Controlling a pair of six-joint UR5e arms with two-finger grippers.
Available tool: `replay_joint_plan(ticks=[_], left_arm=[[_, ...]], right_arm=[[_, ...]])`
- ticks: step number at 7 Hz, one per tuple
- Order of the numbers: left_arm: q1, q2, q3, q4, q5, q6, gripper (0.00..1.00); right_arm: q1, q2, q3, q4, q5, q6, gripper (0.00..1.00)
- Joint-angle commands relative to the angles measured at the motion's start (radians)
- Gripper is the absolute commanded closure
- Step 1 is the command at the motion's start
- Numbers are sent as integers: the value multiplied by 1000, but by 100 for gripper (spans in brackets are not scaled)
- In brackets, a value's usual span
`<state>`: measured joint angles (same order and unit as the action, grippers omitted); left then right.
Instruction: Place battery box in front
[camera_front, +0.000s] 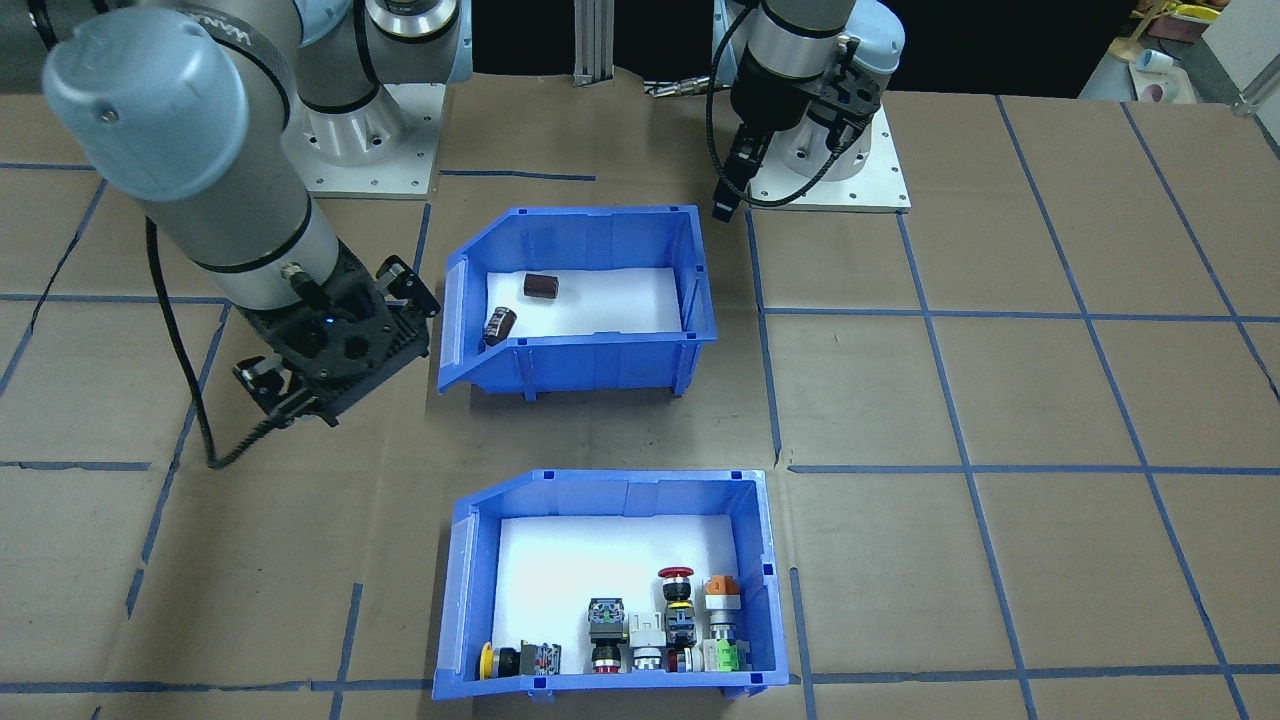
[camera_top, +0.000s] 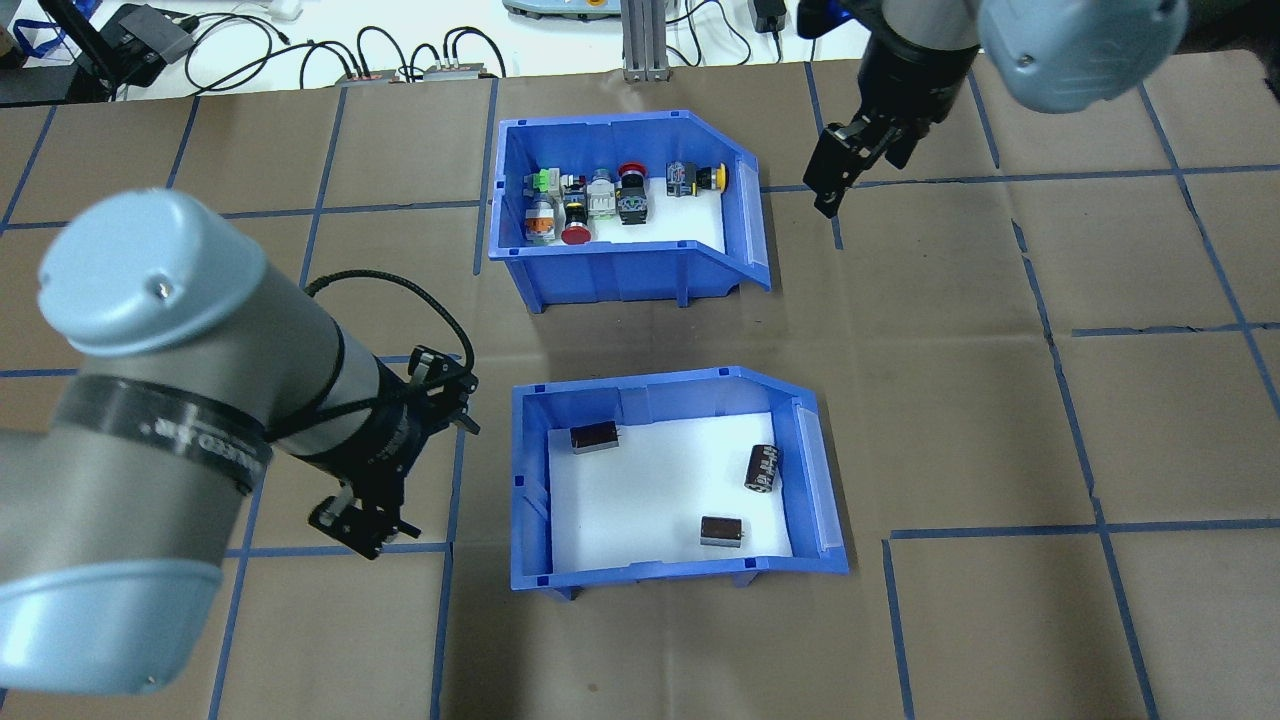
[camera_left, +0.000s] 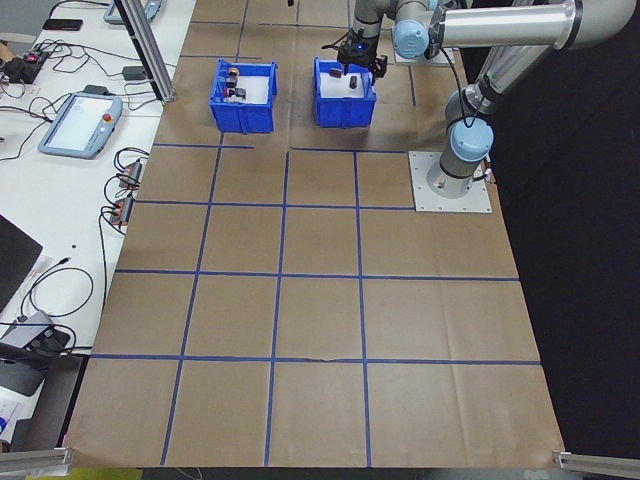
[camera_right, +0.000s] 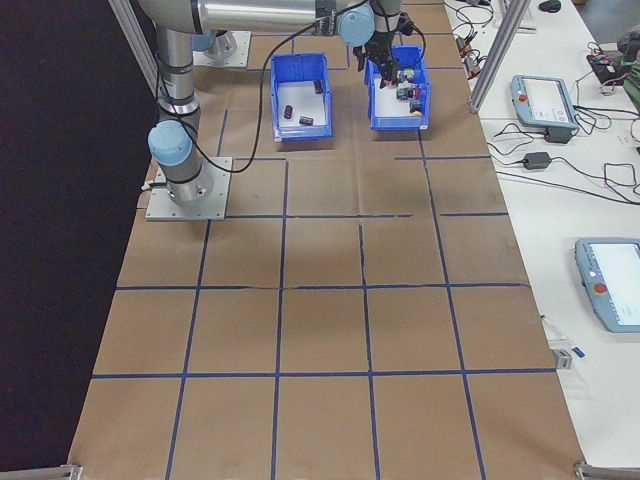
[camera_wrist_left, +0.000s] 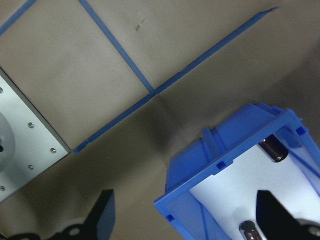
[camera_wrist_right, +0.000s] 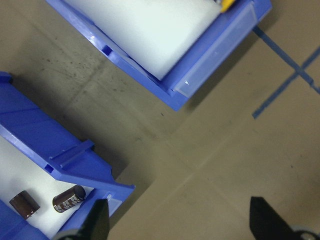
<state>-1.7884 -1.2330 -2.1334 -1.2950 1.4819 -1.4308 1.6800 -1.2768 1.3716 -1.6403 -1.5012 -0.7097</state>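
Blue battery box (camera_top: 680, 480) sits ungripped, both pincers apart: left pincer (camera_top: 395, 455) at its 9 o'clock risks spilling loose cylinders (camera_top: 762, 467) if tilted.

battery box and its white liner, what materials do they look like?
Battery box: looks like moulded blue plastic, smooth and slightly glossy, with ribbed walls and a translucent strip on the sloped side. Liner: matte white sheet, probably foam or paper; the pictures can't settle which.

My front-facing and overhead cameras look steeply down from opposite sides, both covering the two blue bins (camera_top: 640, 225). Side cameras sit far back; my wrist cameras hang close.
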Motion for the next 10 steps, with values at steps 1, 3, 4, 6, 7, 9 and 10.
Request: replay_joint_plan(ticks=[1, 3, 4, 6, 7, 9, 10], left_arm=[[-161, 1, -109, 156, 18, -314, 1], [-227, -8, -150, 164, 34, -518, 1], [-244, -20, -163, 222, 31, -551, 1], [-256, -110, -166, 372, 34, -554, 1], [-290, -131, -168, 394, 37, -557, 1], [-330, -173, -166, 404, 37, -626, 2], [-333, -200, -163, 405, 29, -646, 2]], right_arm=[[119, 109, -102, -1, -1, -176, 0], [208, 190, -170, -3, -5, -327, 0], [228, 223, -196, -1, -1, -374, 0], [271, 267, -236, -3, -8, -425, 0], [291, 296, -255, -10, -1, -421, 0], [335, 367, -261, -117, -13, -413, 0], [336, 407, -264, -128, -16, -416, 0]])
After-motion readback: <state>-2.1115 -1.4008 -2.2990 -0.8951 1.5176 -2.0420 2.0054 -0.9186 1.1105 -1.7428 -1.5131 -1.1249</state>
